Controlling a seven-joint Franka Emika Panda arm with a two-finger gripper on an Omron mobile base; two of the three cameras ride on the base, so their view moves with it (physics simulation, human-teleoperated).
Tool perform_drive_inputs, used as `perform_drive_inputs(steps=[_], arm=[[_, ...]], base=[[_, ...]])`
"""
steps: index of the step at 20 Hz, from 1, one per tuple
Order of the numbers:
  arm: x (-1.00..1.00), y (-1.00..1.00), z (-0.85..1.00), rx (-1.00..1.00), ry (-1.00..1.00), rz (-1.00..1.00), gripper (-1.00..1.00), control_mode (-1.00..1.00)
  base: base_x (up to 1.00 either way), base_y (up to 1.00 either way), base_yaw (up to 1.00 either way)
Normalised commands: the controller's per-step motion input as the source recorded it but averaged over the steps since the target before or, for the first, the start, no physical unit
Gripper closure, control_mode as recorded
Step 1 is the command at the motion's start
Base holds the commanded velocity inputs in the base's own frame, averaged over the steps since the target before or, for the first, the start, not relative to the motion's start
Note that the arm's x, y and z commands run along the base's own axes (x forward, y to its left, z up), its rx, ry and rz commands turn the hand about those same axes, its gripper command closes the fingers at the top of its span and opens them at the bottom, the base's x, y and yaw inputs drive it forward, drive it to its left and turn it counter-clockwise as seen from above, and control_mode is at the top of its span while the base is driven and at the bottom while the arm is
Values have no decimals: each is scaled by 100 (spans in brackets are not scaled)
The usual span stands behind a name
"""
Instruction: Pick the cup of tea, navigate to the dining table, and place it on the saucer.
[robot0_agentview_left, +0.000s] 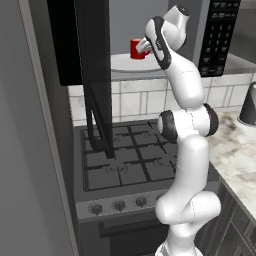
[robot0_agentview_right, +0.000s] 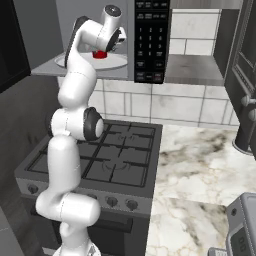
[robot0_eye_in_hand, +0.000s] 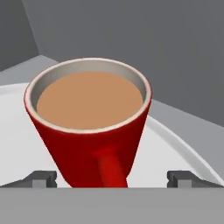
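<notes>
The cup of tea (robot0_eye_in_hand: 92, 127) is a bright red mug filled with brown liquid, its handle turned toward the hand camera. It stands on a white round plate (robot0_eye_in_hand: 175, 148) inside an open microwave. From the base views the cup (robot0_agentview_left: 136, 49) (robot0_agentview_right: 101, 54) is partly hidden behind the hand. My gripper (robot0_eye_in_hand: 112, 178) is open, with one fingertip (robot0_eye_in_hand: 41, 178) to the left of the cup's base and the other to the right, both clear of it. The arm reaches up and the gripper (robot0_agentview_left: 145, 47) is at the cup. The dining table and the saucer are out of view.
The microwave's dark door (robot0_agentview_left: 92, 75) hangs open on the left, and its control panel (robot0_agentview_right: 150, 40) is on the right. A gas stove (robot0_agentview_left: 125, 160) lies below the arm. A marble worktop (robot0_agentview_right: 200, 165) runs to the right, with a grey appliance (robot0_agentview_right: 242, 225) at its near corner.
</notes>
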Motion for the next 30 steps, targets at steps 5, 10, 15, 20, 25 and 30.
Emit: perform_drive_inputs(steps=[5,10,15,20,25,30], arm=[[1,1,0,0,6,0,-100,-100],[0,10,0,0,4,0,100,-100],[0,7,0,0,0,0,100,-100],[-6,1,0,0,0,0,100,-100],[-76,18,4,0,0,0,100,-100],[-100,17,0,0,0,0,100,-100]], base=[[0,0,0],[0,0,0],[0,0,0],[0,0,0],[0,0,0],[0,0,0]])
